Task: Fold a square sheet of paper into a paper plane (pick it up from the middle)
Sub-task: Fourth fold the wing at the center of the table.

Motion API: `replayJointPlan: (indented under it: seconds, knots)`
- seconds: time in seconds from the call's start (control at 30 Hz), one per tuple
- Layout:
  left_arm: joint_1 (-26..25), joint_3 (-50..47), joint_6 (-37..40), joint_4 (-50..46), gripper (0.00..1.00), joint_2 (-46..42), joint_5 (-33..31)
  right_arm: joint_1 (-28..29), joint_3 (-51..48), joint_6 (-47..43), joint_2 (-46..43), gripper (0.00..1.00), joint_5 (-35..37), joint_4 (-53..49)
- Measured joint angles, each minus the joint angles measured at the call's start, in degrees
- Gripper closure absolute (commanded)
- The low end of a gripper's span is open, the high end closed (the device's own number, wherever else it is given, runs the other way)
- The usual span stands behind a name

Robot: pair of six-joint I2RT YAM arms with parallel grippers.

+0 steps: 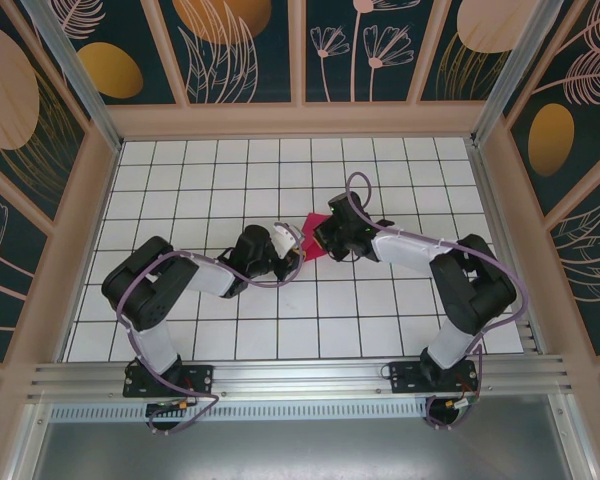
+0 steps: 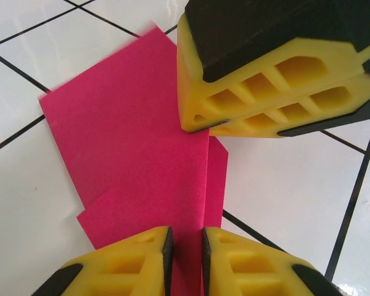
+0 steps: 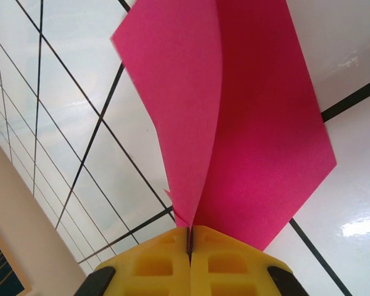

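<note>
- A white tiled tabletop (image 1: pixel 230 170) seen from above, with two robot arms reaching inward until their tips nearly meet at its middle.
- Between the tips lies the sheet of paper (image 1: pixel 313 225), magenta-pink, small and mostly covered by the arms.
- The left pincer (image 1: pixel 292 252) sits just left of the paper. The right pincer (image 1: pixel 327 240) sits on the paper's right side.
- Left wrist view: the sheet of paper (image 2: pixel 129 135) is held up off the tiles, folded, one layer overlapping another with a straight vertical edge.
- The left pincer (image 2: pixel 185 237) shows its yellow pads at the bottom, narrowly parted, with pink paper showing in the slim gap. Whether the pads touch the paper cannot be told.
- In this same view the right pincer (image 2: pixel 190 120) comes in from the upper right, its yellow pads pressed together at the paper's far edge.
- Right wrist view: the right pincer (image 3: pixel 189 237) is clamped tight on one corner of the sheet of paper (image 3: pixel 246 123), which spreads away from it in two flaps, the left flap curling upward.
</note>
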Motion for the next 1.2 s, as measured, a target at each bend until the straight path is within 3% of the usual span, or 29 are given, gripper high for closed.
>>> replayJointPlan:
  seconds: [0.07, 0.23, 0.4, 0.8, 1.03, 1.2]
  knots:
    - [0.00, 0.00, 0.02, 0.02, 0.86, 0.04, -0.33, 0.00, 0.00, -0.04, 0.17, 0.99, -0.31, -0.02]
    - [0.00, -0.37, -0.07, 1.29, 0.92, 0.04, -1.09, -0.52, 0.00, -2.40, 0.17, 0.59, -1.60, 0.02]
    - [0.00, -2.27, -1.81, 2.58, 0.93, -0.50, -1.27, -3.06, -1.42, -8.57, -2.05, 0.46, -3.63, 1.16]
    - [0.00, -4.50, -14.34, 5.42, 0.92, -1.75, 3.26, -6.56, -3.72, -28.30, -5.90, 0.43, -13.46, 2.38]
    - [0.00, -4.90, -13.35, 5.44, 0.89, -1.81, 4.90, -7.30, 3.85, -28.70, 1.53, 0.58, -13.70, -6.69]
    - [0.00, -4.87, -10.10, 3.72, 0.86, -1.97, 5.27, -7.30, 5.40, -28.22, 4.07, 0.62, -13.70, -9.81]
